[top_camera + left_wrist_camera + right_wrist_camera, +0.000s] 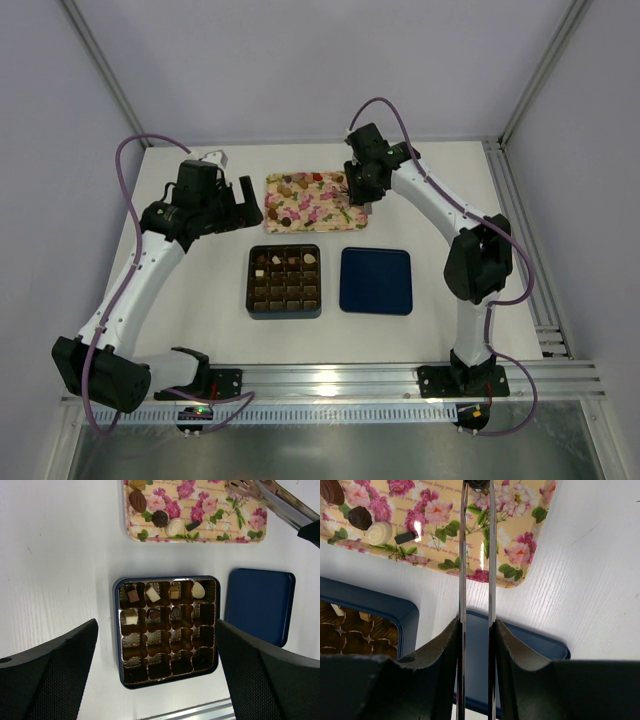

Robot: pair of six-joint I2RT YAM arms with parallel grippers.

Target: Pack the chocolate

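Brown, dark and cream-white bonbons [160,518] lie in two places. A few loose ones sit near the left end of the glossy flowered rectangular tray [325,212]. Seven more sit in the dark brown square box with its grid of cells [216,630], filling the far row and three cells of the second row.

Just right of the box on the white table [200,300] lies the flat navy-blue square lid [376,281].

The right gripper [360,188] is clamped on slim polished steel tongs [476,555]. Their arms are squeezed almost together over the tray's right part. Something small and dark sits at the tips, possibly a bonbon; I cannot tell.

The left gripper [245,203] hangs wide apart and empty above the box.

If a piece is pinched, hold the squeeze even. Carry it low to the second row's empty right-hand cell, centre it there, and only then ease the tongs apart, staying clear of the cell walls.
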